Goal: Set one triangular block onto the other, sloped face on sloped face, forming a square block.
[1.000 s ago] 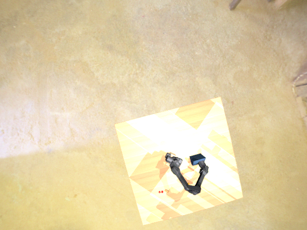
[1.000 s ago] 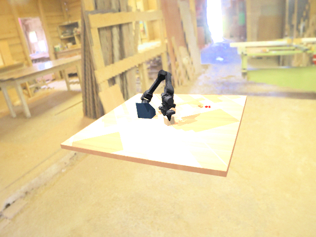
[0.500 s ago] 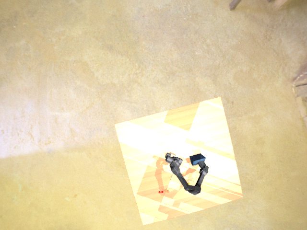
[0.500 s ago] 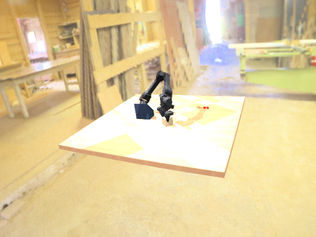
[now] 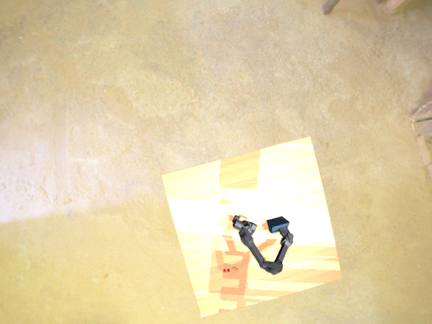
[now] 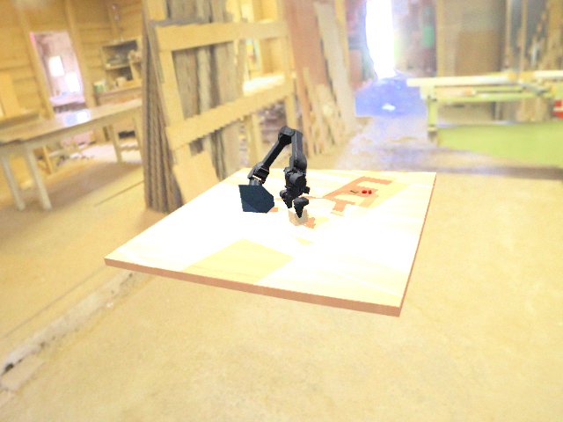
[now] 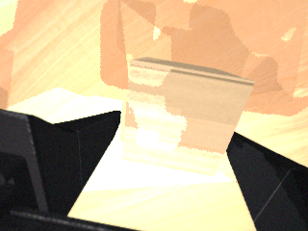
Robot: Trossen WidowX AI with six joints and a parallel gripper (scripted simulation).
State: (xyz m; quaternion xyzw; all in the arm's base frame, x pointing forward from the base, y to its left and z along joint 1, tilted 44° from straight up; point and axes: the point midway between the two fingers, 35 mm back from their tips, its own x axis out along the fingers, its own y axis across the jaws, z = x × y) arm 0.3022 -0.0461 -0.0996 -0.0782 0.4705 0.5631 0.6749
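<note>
From above, my gripper (image 5: 234,221) hangs over the pale block (image 5: 230,219) on the table (image 5: 314,195). Side on, the block (image 6: 297,218) sits under my tips. At the wrist, fingers spread, released — block (image 7: 185,117) dead ahead between them, no clear gap on the right — lift straight up

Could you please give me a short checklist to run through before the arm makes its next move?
1. Black parallel-jaw gripper open: ok, jaws spread.
2. Fingers off the pale wooden square block: cannot tell; no clear gap shows on the right in the wrist view.
3. Block top level, ends even: cannot tell; glare hides the seam.
4. Block resting on the light wooden table: ok.
5. Small red pieces on the table, away from the block: ok.
6. Arm off the table: cannot tell.
</note>
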